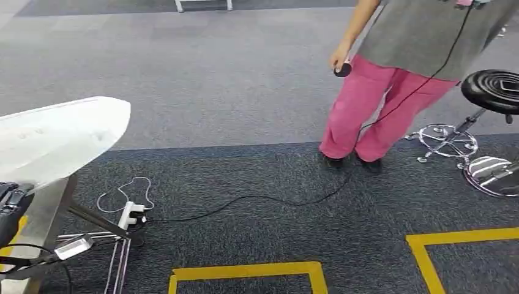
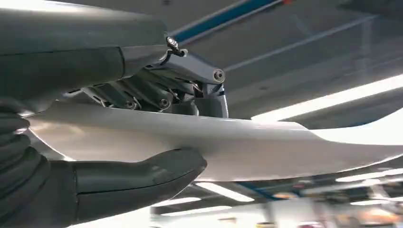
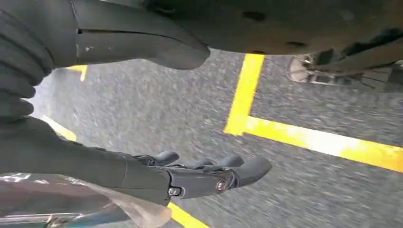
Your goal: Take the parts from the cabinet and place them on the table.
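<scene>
part: I've got the white part [image 1: 58, 138] up at the left of the head view, a long flat moulded panel with a rounded end, carried over the carpet [image 1: 245, 92]; the edge of a metal table shows just under it, no cabinet in any picture right now
left hand: my left hand [image 2: 142, 137] is clamped on it, thick thumb [image 2: 142, 175] pressed on one face and the darker fingers [image 2: 157, 97] folded over the other, so it's a pinch across the thin edge
right hand: right hand [image 3: 199, 173] hangs over the floor with the yellow tape [image 3: 304, 137], fingers stretched out and slack, nothing in them
how it handles: my guess is it's light and stiff, thin shell, glossy so probably slippery; a one-handed pinch near one end means the long free end wants to lever down and twist
where to hold: I'd rather be gripping closer to the middle, or get the right hand under the far end before setting it down
watch out: person in pink trousers [image 1: 373, 116] stands ahead to the right, a black cable [image 1: 257, 199] runs across the floor to a power strip [image 1: 130, 214], stool [image 1: 489, 98] at far right
</scene>
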